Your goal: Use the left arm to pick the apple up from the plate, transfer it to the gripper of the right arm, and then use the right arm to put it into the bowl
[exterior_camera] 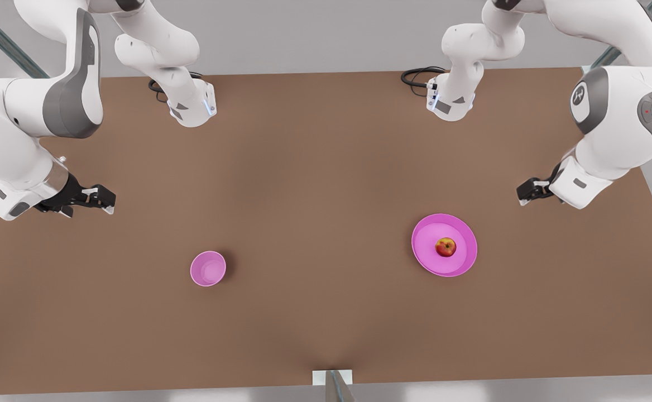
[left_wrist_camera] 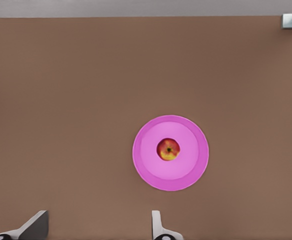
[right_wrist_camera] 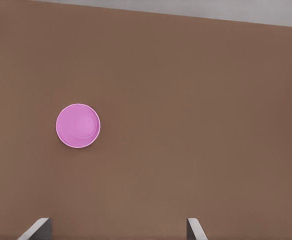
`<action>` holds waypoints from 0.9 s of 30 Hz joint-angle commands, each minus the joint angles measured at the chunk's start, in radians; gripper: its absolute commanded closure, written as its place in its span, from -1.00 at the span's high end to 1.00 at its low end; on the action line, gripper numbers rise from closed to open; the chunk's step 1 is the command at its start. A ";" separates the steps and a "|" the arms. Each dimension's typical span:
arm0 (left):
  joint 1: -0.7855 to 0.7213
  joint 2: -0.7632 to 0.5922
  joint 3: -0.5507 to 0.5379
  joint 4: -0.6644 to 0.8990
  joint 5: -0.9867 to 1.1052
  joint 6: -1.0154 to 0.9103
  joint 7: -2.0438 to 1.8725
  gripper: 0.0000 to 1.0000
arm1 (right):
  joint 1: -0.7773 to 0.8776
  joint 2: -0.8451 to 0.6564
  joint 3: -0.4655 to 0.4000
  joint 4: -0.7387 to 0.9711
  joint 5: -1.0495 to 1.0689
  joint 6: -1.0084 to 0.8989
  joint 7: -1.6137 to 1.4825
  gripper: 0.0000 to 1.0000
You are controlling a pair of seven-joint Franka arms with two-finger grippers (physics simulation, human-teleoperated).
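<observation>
My left gripper (exterior_camera: 527,192) hangs above the brown table (exterior_camera: 326,167) on the front view's right, jaws spread wide and empty, its fingers (left_wrist_camera: 157,224) showing in my left wrist view with the plate (left_wrist_camera: 146,170) apart from them. The apple (exterior_camera: 445,247) sits in the middle of that plate (exterior_camera: 463,265), near my left gripper but well clear of it. My right gripper (exterior_camera: 100,200) waits on the front view's left, jaws also wide and holding nothing, with the bowl (exterior_camera: 208,268) standing on the table well apart from the plate and from my right fingers (right_wrist_camera: 193,230).
</observation>
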 commanded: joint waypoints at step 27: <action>-0.095 0.251 -0.003 -0.639 -0.080 0.982 0.233 1.00 | -0.013 0.004 0.001 -0.003 0.001 0.002 -0.043 1.00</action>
